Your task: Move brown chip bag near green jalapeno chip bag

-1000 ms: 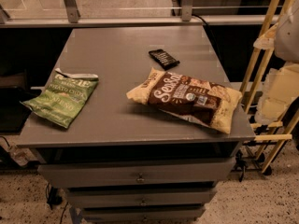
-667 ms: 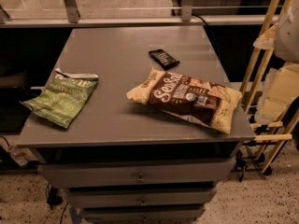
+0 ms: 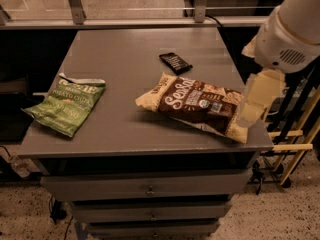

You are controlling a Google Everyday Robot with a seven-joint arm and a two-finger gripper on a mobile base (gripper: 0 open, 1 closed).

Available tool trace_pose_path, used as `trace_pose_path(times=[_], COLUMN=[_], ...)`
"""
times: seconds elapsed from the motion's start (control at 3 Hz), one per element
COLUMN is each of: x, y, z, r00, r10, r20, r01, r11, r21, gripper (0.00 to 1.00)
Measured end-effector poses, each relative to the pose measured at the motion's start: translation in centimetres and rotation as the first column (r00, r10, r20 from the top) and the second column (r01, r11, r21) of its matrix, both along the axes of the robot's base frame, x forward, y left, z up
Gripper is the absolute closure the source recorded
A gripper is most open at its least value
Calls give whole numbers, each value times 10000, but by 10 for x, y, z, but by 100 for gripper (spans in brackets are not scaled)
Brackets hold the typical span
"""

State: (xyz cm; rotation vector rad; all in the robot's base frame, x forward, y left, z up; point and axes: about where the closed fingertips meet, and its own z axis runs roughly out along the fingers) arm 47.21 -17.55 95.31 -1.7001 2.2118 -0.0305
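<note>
The brown chip bag (image 3: 192, 103) lies on the grey cabinet top (image 3: 135, 49), right of centre, with its right end near the front right corner. The green jalapeno chip bag (image 3: 67, 105) lies flat at the left edge, well apart from it. My gripper (image 3: 252, 111) hangs from the white arm (image 3: 287, 31) at the right, just over the brown bag's right end. Whether it touches the bag cannot be told.
A small flat black packet (image 3: 175, 62) lies behind the brown bag. The cabinet has drawers (image 3: 150, 189) below its front. A rail (image 3: 135, 21) runs along the far edge. A wooden frame (image 3: 295, 139) stands on the floor at the right.
My arm and gripper have moved left from the right edge of the view to the brown bag's right end. Both bags and the black packet lie where they were.
</note>
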Motion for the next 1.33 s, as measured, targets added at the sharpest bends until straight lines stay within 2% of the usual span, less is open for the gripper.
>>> trace_pose_path(times=[1.0,1.33], x=[46,54], y=[30,44], z=[-59,-75], r00=[9989,9975], r10=[-79,184], r20=[-453,-681], r01=[91,-170], r11=[9996,9996], r21=[260,212], gripper=[0,18])
